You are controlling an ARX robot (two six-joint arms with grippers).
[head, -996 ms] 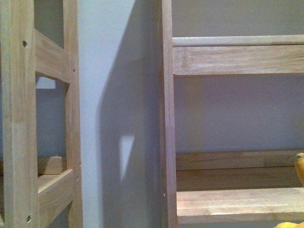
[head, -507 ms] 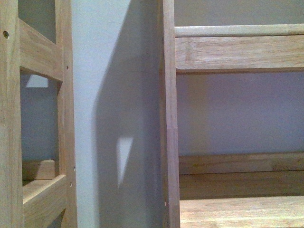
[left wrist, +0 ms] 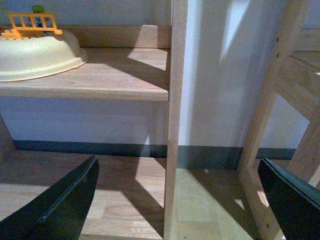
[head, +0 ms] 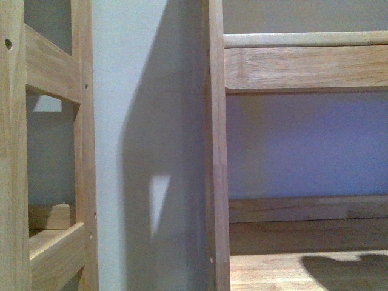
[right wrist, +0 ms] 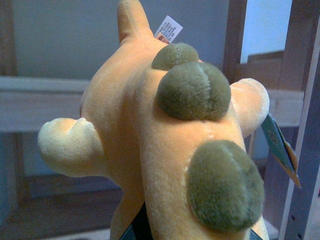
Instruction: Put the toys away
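The orange-yellow plush animal [right wrist: 135, 115] fills the right wrist view, with olive-green bumps along its back, pale rounded limbs and a paper tag near its top. My right gripper [right wrist: 195, 232] is shut on its lower body; only dark slivers of the fingers [right wrist: 137, 229] show beneath the plush. In the left wrist view my left gripper [left wrist: 177, 200] is open and holds nothing, its two black fingers spread on either side of a wooden shelf post [left wrist: 172, 125]. The front view shows neither gripper nor the plush, only a rounded shadow [head: 345, 267] on the lower right shelf.
Two wooden shelf units [head: 285, 66] stand against a pale wall with a gap [head: 145, 151] between them. A cream bowl [left wrist: 35, 55] with a yellow toy fence [left wrist: 32, 22] sits on a shelf board [left wrist: 115, 80]. A shelf upright [right wrist: 300, 165] stands close beside the plush.
A yellow edge of the plush at the front view's right border two seconds ago is gone. A rounded shadow has appeared on the lower right shelf. The view shifted slightly.
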